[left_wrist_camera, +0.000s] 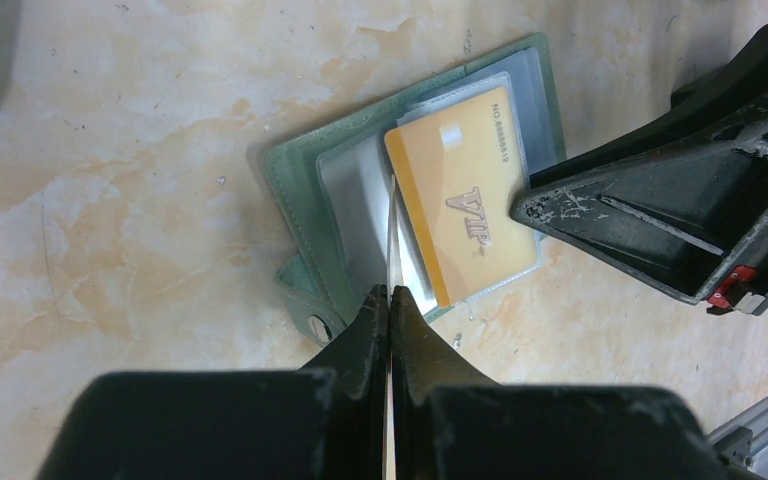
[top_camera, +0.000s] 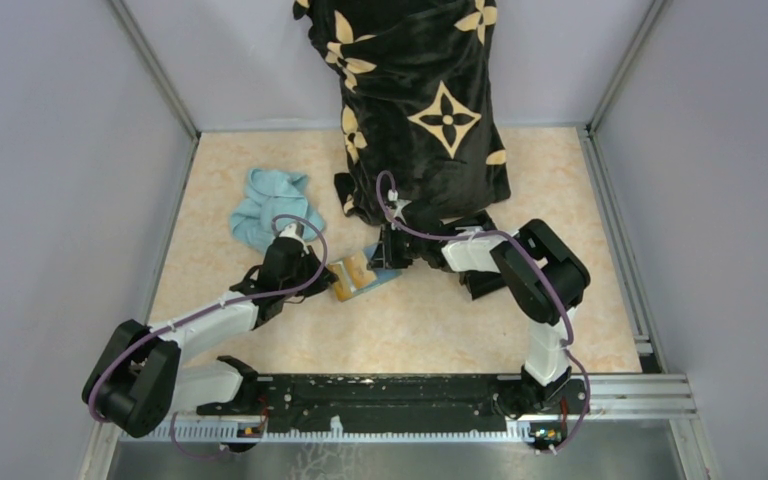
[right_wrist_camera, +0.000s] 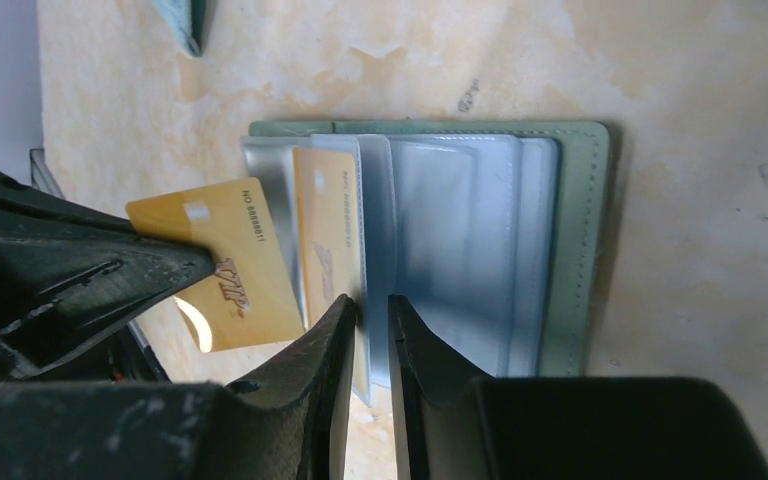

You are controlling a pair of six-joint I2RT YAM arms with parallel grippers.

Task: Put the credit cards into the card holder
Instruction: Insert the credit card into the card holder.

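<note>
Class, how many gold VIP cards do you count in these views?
2: one card held in the left jaws, another sleeved inside the card holder. More may be hidden.

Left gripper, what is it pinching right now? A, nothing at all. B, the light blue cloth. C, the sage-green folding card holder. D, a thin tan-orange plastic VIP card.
D: the left gripper is shut on a thin tan-orange plastic VIP card, holding it close by the open sage-green folding card holder.
</note>
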